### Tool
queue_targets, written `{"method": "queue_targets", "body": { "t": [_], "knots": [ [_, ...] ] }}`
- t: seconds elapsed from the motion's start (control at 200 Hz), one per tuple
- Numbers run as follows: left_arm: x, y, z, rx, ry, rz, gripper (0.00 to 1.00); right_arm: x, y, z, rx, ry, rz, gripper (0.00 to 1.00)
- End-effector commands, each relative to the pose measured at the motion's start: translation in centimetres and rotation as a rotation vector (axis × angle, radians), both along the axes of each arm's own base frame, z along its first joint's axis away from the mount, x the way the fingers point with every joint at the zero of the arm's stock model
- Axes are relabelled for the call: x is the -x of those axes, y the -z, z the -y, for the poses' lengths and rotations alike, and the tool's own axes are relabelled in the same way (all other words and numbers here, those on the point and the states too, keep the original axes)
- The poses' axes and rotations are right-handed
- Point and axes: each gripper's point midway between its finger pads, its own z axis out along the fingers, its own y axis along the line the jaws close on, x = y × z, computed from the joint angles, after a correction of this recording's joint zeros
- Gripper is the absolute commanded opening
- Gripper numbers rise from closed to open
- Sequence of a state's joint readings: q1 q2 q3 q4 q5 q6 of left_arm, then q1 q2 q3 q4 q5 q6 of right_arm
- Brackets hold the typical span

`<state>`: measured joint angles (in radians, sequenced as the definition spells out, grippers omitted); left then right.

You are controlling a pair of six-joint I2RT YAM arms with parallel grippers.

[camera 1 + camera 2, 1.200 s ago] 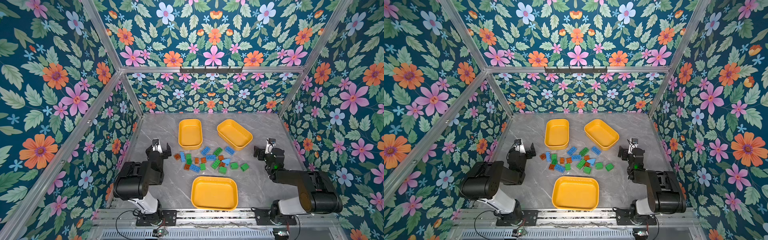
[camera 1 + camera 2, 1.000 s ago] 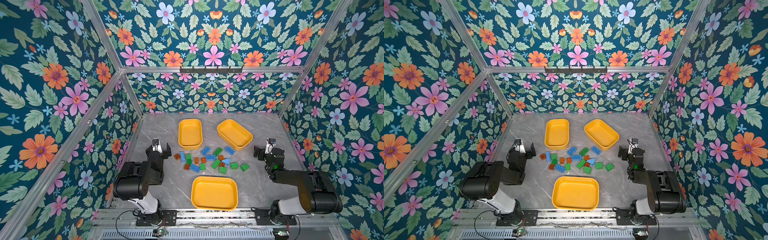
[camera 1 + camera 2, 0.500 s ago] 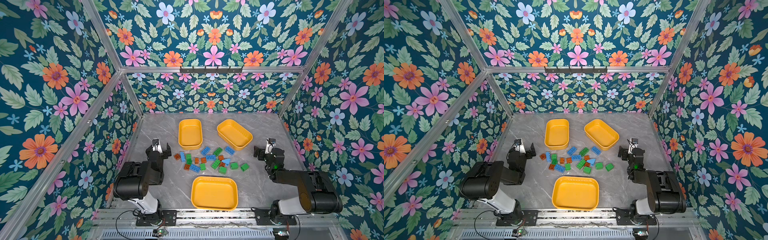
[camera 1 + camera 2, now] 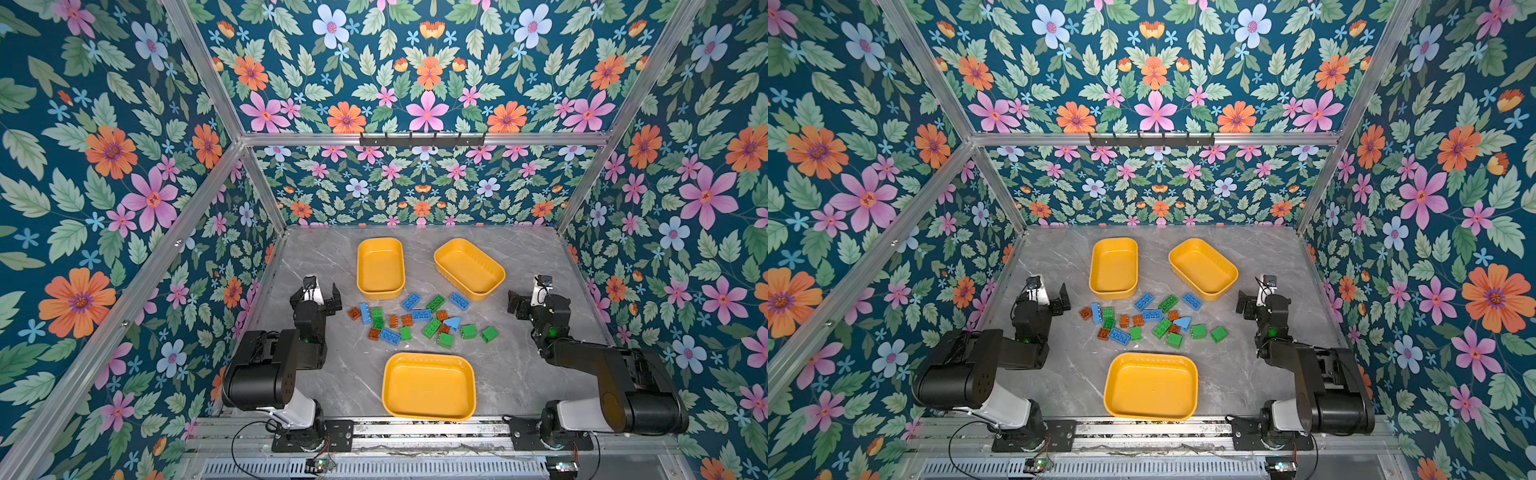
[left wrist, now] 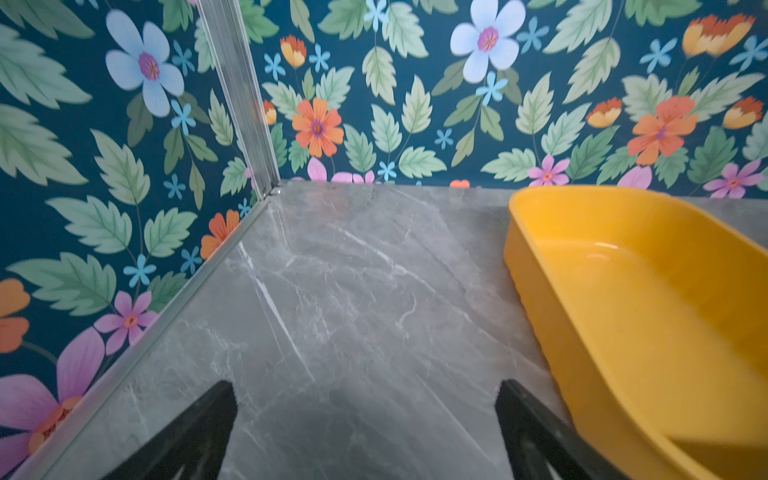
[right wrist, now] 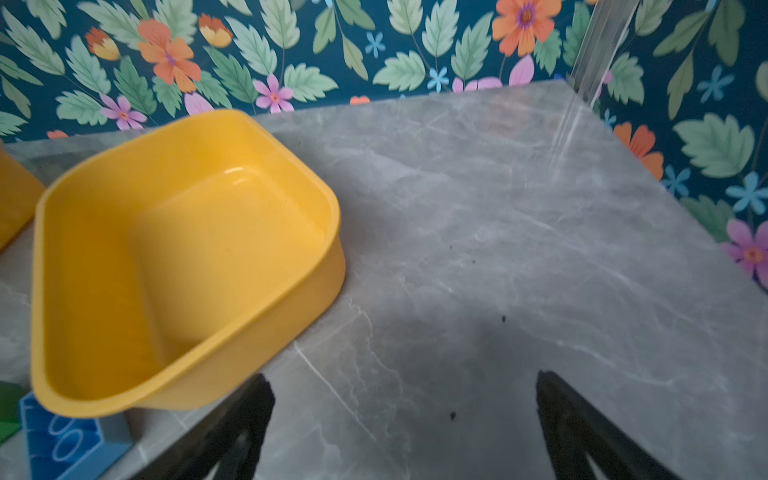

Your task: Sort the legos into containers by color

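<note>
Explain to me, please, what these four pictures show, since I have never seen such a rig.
This is a two-armed robot inside a booth with flowered walls. Two pictures look down from above, through twin cameras side by side; both top views show nearly the same scene. The other two come from a camera on each wrist, looking past that arm's gripper. The left gripper and right gripper are both open and hold nothing. On the grey marble-look table lie small studded plastic bricks in blue, green and reddish-brown, loose in the middle. Three shallow yellow-orange plastic trays stand empty, two behind the bricks, one in front. The job is sorting bricks into trays by colour; none is sorted yet.
</note>
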<state>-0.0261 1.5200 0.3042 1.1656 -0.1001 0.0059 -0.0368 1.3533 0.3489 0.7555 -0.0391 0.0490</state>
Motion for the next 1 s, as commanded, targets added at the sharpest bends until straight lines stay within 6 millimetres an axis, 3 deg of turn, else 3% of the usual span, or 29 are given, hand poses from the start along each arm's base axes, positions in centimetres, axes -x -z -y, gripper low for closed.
{"method": "queue_targets", "body": {
  "t": [0.0, 0.14, 0.28, 0.4, 0.475, 0.57, 0.7, 0.875, 0.995],
  "knots": [
    [-0.3, -0.6, 0.2, -0.007, 0.011, -0.048, 1.00, 0.4, -1.2, -1.3, 0.002, -0.078, -0.009, 0.99],
    [-0.8, -4.2, 0.7, -0.005, 0.039, -0.066, 1.00, 1.3, -3.8, -2.7, -0.020, -0.155, 0.002, 0.99],
    [-0.9, -6.0, 0.4, 0.021, 0.007, -0.173, 1.00, 2.2, -6.7, -5.0, -0.075, -0.274, -0.001, 0.99],
    [-0.2, -6.7, 1.7, -0.003, 0.081, -0.258, 1.00, 3.3, -8.9, -7.2, -0.149, -0.394, -0.009, 0.99],
    [0.8, -7.0, 3.8, -0.058, 0.227, -0.322, 1.00, 4.2, -10.0, -8.7, -0.179, -0.472, -0.030, 0.99],
    [2.7, -6.5, 6.3, -0.114, 0.416, -0.429, 1.00, 5.5, -11.2, -10.5, -0.223, -0.568, -0.074, 0.99],
    [5.3, -4.7, 8.0, -0.152, 0.579, -0.598, 1.00, 7.7, -12.6, -13.0, -0.289, -0.716, -0.124, 0.99],
    [8.4, -1.4, 8.9, -0.228, 0.752, -0.767, 1.00, 10.2, -13.7, -15.8, -0.308, -0.860, -0.179, 0.99],
    [8.3, 0.3, 8.9, -0.272, 0.793, -0.795, 0.97, 11.1, -14.0, -17.2, -0.292, -0.908, -0.184, 0.99]
  ]
}}
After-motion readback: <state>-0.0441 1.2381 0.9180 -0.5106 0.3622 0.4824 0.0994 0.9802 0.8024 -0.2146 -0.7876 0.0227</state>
